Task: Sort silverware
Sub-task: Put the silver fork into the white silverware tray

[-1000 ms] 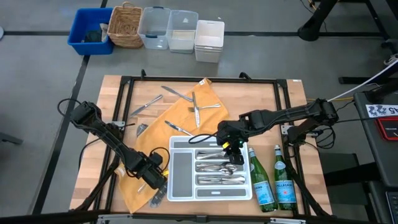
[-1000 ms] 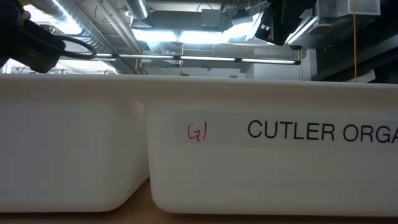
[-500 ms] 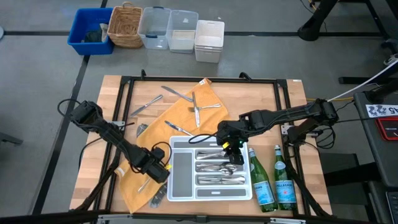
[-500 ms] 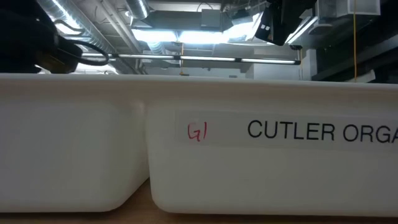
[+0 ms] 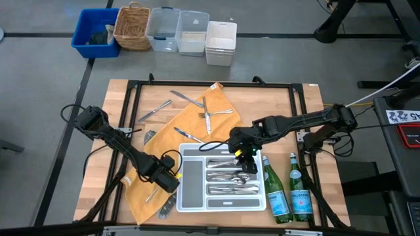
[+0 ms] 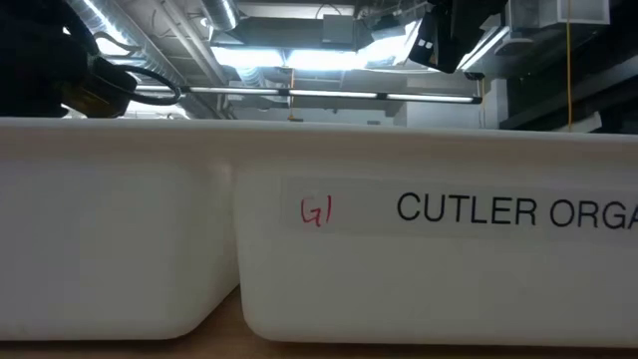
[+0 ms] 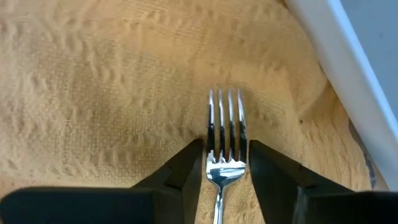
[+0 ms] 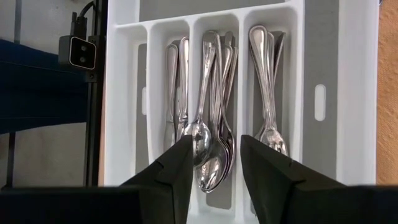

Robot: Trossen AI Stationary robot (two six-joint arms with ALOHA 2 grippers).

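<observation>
My left gripper (image 5: 159, 185) sits on the cloth (image 5: 164, 131), just left of the tray (image 5: 191, 190), with a fork (image 7: 224, 149) lying between its fingers (image 7: 186, 171). My right gripper (image 5: 245, 162) hangs over the tray's right side, above its spoons (image 8: 208, 143). More silverware (image 5: 197, 108) lies scattered on the cloth behind the tray. Two bottles (image 5: 289, 190) stand right of the tray. Bins (image 5: 177, 29) line the floor beyond the table (image 5: 98, 151).
</observation>
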